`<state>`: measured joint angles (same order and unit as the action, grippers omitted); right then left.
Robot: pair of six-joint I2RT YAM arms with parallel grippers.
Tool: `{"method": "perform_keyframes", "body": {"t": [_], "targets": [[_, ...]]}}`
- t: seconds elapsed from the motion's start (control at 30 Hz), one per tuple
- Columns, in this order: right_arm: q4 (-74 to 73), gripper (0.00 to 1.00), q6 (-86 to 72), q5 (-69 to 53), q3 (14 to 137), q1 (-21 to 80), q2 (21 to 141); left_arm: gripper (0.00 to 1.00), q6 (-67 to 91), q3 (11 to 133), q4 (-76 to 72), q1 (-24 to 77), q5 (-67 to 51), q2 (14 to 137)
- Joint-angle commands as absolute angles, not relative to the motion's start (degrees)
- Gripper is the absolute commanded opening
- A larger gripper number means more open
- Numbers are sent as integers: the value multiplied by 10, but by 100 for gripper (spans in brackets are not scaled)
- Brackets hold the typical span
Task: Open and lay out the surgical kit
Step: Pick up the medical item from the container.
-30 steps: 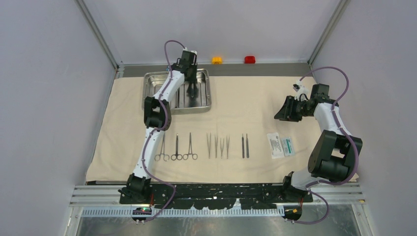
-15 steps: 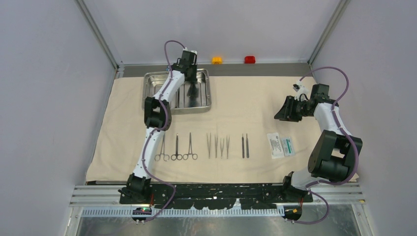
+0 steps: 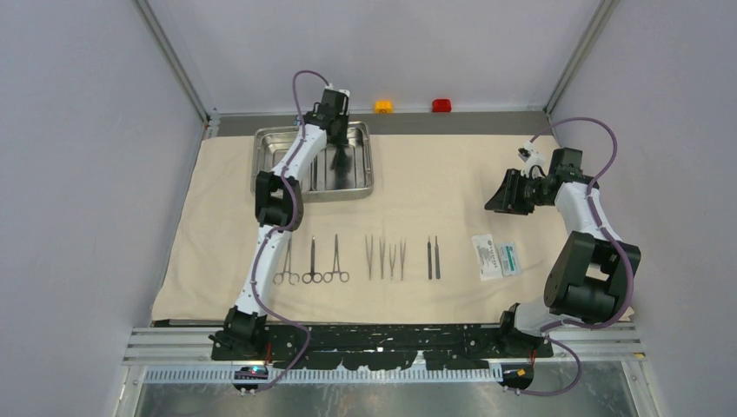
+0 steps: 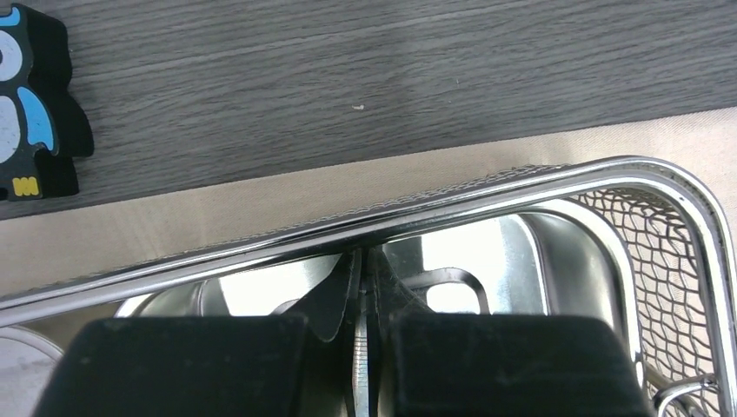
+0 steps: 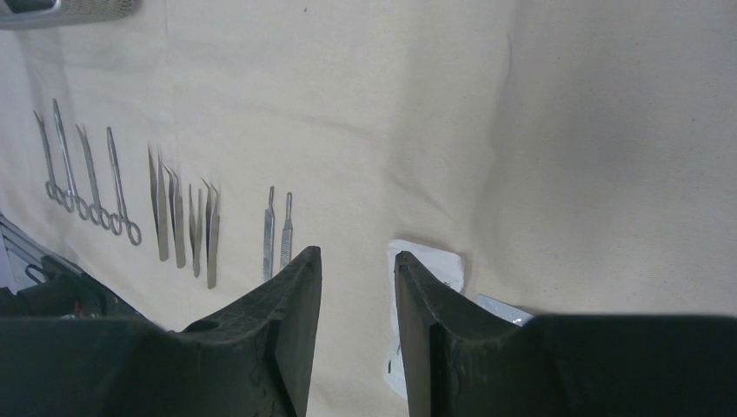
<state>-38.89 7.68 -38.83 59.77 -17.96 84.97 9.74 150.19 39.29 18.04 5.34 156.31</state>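
Stillness marks the top view: neither arm has shifted since a second ago. The left arm stretches far forward with its elbow raised, and the left gripper is down inside the tray at the far left of the cloth. The right arm folds back on itself, with the right gripper above bare cloth. Forceps, tweezers, straight tools and packet lie in a row near the bases.

From the left wrist comes what the top view hides: the fingers are pressed together on a thin steel tool, just inside the tray's far rim. A block stands on the table beyond.

At the right wrist the fingers stand apart and empty, with the packet below them.
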Motion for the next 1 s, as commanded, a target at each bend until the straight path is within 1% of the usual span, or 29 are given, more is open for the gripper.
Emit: {"method": "perform_keyframes", "body": {"t": [0.0, 0.4, 0.63, 0.83, 0.97], "targets": [[-376, 42, 82, -394, 598, -178, 823, 0, 70, 1512, 394, 184, 70, 1497], [-375, 42, 82, -397, 598, -178, 820, 0, 87, 1490, 403, 185, 45, 1463], [-375, 42, 80, -400, 598, -178, 818, 0, 119, 1463, 417, 188, 37, 1421], [-376, 42, 78, -410, 597, -178, 806, 0, 155, 1376, 408, 220, 70, 1332], [-375, 42, 71, -411, 597, -178, 791, 0, 195, 1303, 397, 258, 119, 1264]]}}
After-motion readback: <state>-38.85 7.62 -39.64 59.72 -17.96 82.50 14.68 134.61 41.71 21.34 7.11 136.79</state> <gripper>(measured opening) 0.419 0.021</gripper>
